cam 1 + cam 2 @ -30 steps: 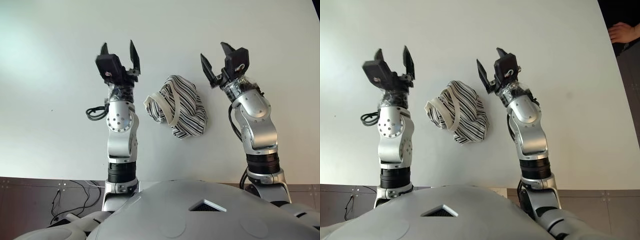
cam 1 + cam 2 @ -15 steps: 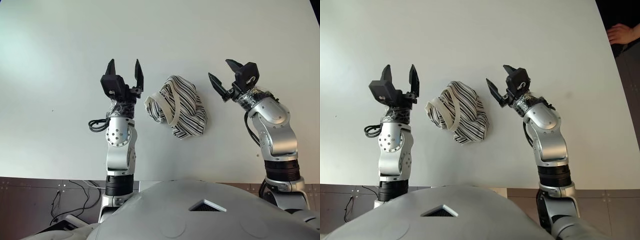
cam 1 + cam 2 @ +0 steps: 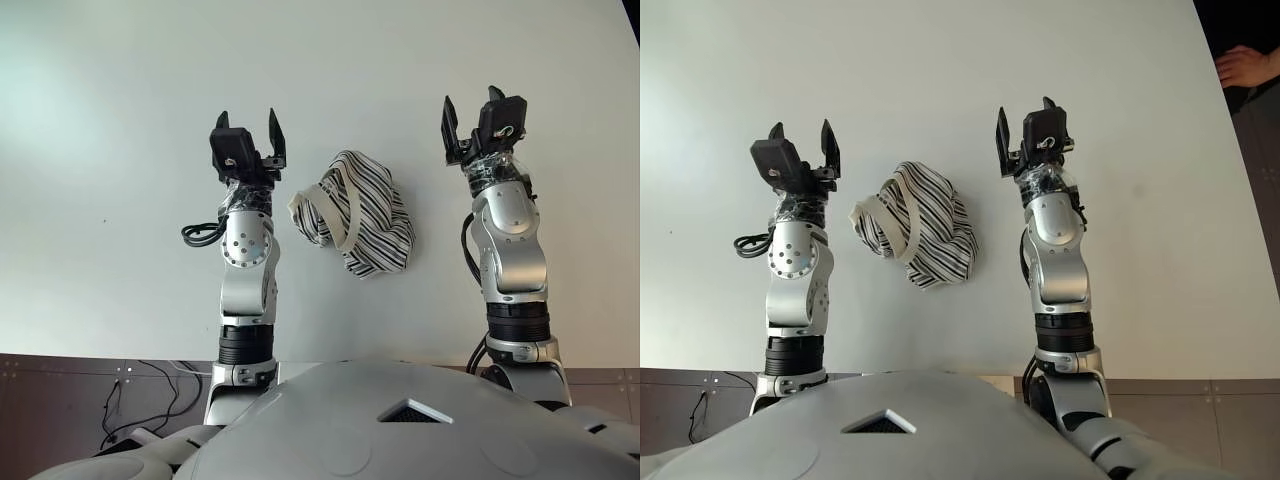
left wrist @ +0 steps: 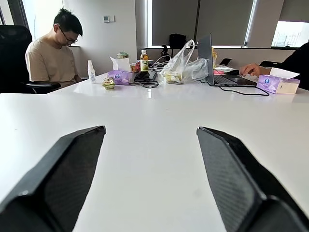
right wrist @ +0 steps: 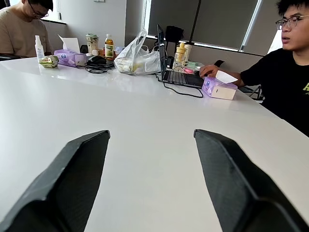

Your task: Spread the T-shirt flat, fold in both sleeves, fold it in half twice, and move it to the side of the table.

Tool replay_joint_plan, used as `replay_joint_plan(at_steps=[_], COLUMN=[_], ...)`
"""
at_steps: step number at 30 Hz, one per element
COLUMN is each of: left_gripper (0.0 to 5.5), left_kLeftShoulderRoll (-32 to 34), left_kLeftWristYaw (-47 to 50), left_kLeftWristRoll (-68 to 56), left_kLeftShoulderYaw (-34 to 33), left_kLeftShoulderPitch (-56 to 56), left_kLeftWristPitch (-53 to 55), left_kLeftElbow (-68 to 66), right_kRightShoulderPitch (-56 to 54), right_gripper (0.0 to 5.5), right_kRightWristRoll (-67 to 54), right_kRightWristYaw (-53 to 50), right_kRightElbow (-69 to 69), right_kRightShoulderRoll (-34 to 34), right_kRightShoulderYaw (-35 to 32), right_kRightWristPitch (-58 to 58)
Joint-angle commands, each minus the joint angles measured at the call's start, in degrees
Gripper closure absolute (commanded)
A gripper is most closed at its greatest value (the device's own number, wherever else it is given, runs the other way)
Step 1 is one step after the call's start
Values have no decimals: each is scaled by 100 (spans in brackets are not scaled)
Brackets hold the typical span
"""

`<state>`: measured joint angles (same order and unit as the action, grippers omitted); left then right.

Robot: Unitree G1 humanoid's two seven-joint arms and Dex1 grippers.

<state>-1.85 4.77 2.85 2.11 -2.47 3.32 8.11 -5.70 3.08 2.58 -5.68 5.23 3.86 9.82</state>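
Observation:
The T-shirt (image 3: 355, 212), black-and-white striped with a cream collar band, lies crumpled in a small heap on the white table (image 3: 120, 90) between my two arms. My left gripper (image 3: 248, 124) stands open just left of the heap, fingers pointing away from me, holding nothing. To the right of the heap my right gripper (image 3: 468, 108) is open too, raised a little farther out than the left, and apart from the cloth. The left wrist view has two black fingers (image 4: 63, 174) wide apart over bare tabletop. In the right wrist view the fingers (image 5: 72, 183) are spread the same way.
The far end of the table carries a plastic bag (image 4: 186, 65), a laptop (image 5: 174, 63), tissue boxes (image 5: 219, 89), bottles and cables. A person's hand (image 3: 1245, 65) rests beyond the right edge. Broad bare tabletop lies all around the heap.
My right gripper has swung outward, turning from a sideways tilt to point straight away from me. My left gripper has come down slightly. The T-shirt has not moved.

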Motion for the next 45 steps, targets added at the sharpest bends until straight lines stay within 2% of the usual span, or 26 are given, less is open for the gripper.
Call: replay_joint_plan(at_steps=[1, 8, 12, 14, 18, 20, 22, 25, 29, 33, 35, 41, 45], left_gripper=[199, 199, 199, 199, 199, 199, 199, 199, 199, 199, 199, 199, 199], left_kLeftShoulderRoll=[15, -68, 178, 533, 1421, 1799, 2004, 2160, 2064, 1942, 1853, 1850, 1677], left_kLeftWristYaw=[79, 399, -352, -1118, -2242, -2605, -2766, -2630, -2188, -2080, -2119, -2258, -2410], left_kLeftWristRoll=[174, 325, -303, -879, -1662, -1619, -1413, -757, -115, 82, 23, -71, -247], left_kLeftShoulderYaw=[43, -74, -139, -170, -440, -356, -130, 163, 334, 638, 743, 694, 736], left_kLeftShoulderPitch=[122, 260, 0, -301, -1267, -1950, -2534, -2986, -3016, -3119, -3015, -2441, -1720], left_kLeftWristPitch=[75, 49, 251, 399, 864, 893, 810, 551, 681, 759, 846, 1157, 1196], left_kLeftElbow=[-39, -194, 215, 673, 1758, 2087, 2281, 1986, 1742, 1707, 1658, 1229, 667], right_kRightShoulderPitch=[-81, -153, 62, 316, 837, 1049, 1184, 1387, 1805, 2026, 1997, 1804, 1557], right_gripper=[229, 229, 229, 229, 229, 229, 229, 229, 229, 229, 229, 229, 229], right_kRightWristRoll=[42, 212, -130, -798, -2590, -2658, -2577, -2089, -1484, -1571, -1069, 598, 563], right_kRightWristYaw=[-43, -352, 735, 1841, 4053, 4711, 4976, 4910, 4694, 5000, 4736, 3460, 2808], right_kRightElbow=[119, 179, -191, -864, -2181, -2359, -2426, -2395, -2562, -2822, -2599, -1311, -766], right_kRightShoulderRoll=[-54, -137, 223, 718, 2226, 2886, 3191, 3316, 3368, 3646, 3593, 3047, 2209], right_kRightShoulderYaw=[2, -72, 367, 492, 122, 192, 318, 654, 1106, 1107, 1282, 1855, 1795], right_kRightWristPitch=[-59, -90, 114, 391, 1437, 1447, 1401, 1129, 820, 636, 398, -508, -252])
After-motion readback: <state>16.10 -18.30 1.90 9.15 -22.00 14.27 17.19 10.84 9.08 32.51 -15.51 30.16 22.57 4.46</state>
